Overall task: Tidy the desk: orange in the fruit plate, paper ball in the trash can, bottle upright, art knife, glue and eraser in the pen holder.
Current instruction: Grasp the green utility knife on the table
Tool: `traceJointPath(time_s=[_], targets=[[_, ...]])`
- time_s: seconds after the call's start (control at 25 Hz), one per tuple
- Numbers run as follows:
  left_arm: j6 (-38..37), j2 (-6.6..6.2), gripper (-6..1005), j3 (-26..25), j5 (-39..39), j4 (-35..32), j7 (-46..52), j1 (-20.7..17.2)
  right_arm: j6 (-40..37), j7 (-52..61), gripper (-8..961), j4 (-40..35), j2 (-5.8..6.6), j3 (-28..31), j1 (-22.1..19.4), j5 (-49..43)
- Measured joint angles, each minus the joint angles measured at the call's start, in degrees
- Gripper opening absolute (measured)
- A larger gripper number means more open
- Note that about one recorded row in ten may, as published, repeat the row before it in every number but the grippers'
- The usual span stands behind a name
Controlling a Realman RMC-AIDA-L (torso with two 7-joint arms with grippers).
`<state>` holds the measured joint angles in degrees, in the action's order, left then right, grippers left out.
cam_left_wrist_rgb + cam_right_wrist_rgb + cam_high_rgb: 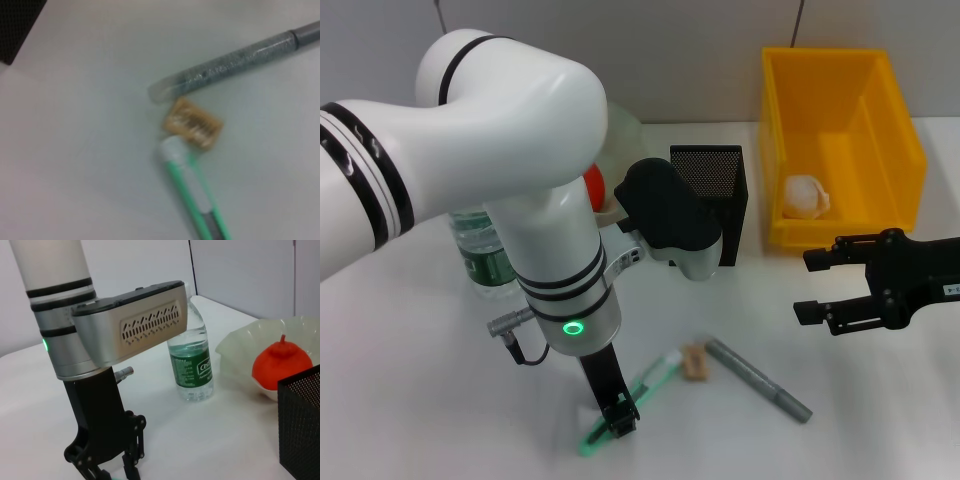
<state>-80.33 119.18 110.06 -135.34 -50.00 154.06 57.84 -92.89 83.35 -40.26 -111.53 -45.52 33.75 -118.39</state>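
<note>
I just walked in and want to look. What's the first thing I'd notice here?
The big white left arm fills the near side of the table, its hand down over a green knife lying beside a small tan eraser and a grey glue stick. Next comes the bright yellow bin at the far right, with a paper ball inside, and the orange sitting in its pale bowl.

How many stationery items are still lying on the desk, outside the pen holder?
3: the green art knife under the left end effector, the eraser beside its tip, and the grey glue stick to the robot's right. None appear hidden.
</note>
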Motion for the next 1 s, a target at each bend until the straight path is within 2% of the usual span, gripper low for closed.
traceJointPath(time_s=[0.12,0.24,1.0], targets=[[0.0,0.00,380,-0.1,0.0,0.0,0.0,0.0,0.0,0.0,788,-0.1,0.00,0.0,0.0,0.0],[0.0,0.00,277,-0.2,0.0,0.0,0.0,0.0,0.0,0.0,788,-0.1,0.00,0.0,0.0,0.0],[-0.2,0.00,256,0.1,-0.2,0.0,-0.8,0.0,0.0,0.0,789,-0.1,0.17,0.3,0.3,0.0]])
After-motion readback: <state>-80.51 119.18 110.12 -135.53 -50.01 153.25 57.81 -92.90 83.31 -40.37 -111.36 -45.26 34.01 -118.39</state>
